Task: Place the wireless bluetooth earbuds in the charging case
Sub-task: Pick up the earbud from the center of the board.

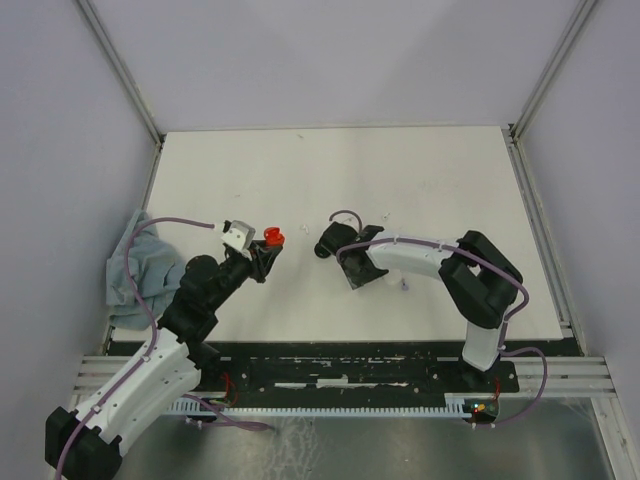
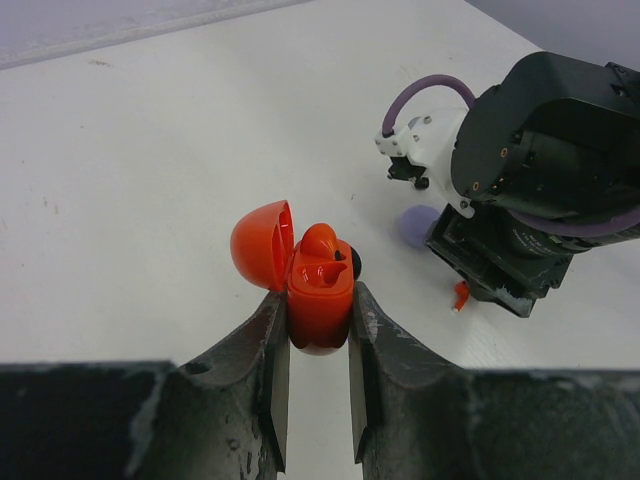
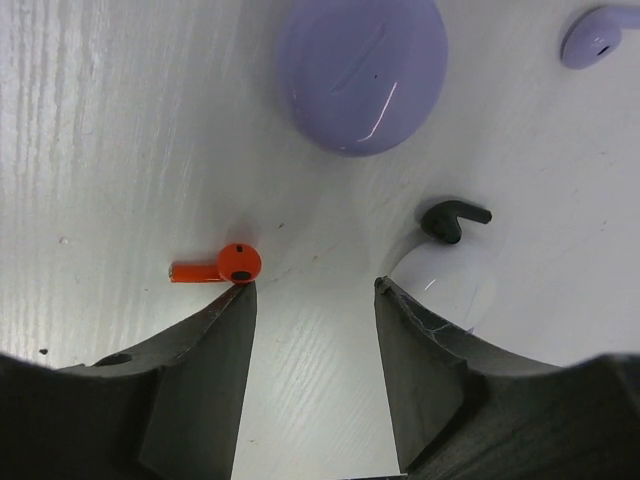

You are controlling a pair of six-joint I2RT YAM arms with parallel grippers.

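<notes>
Left gripper: our left gripper (image 2: 318, 312) is clamped narrow on the red case (image 2: 320, 290), holding it off the table (image 2: 150, 150) with the lid (image 2: 262, 243) swung open.
Done so far: a red shape (image 2: 320, 243) sits in the case's well. We take it for one seated bud, though the gloss on the plastic makes that less than sure.
Dark spot: a small black knob (image 2: 355, 262) shows at the case's far edge, and we cannot tell what it is.
Right gripper: our right gripper (image 3: 312, 288) hangs partly open and empty, low over the table, with one fingertip just beside the loose red bud.
Red bud: the red bud (image 3: 222, 267) lies flat on the table, not gripped, well apart from the red case.
Other buds: a black bud (image 3: 452, 218) and a lavender bud (image 3: 595, 35) also lie loose on the table.
Lavender case: the lavender case (image 3: 362, 70) sits closed on the table, near its bud but not touching it.
Left to do: by our judgement the second red bud must be picked up and seated. The black and lavender buds are also unhoused, so most of the job remains.
Writing: we can read no brand, label or lettering on any case or bud.
</notes>
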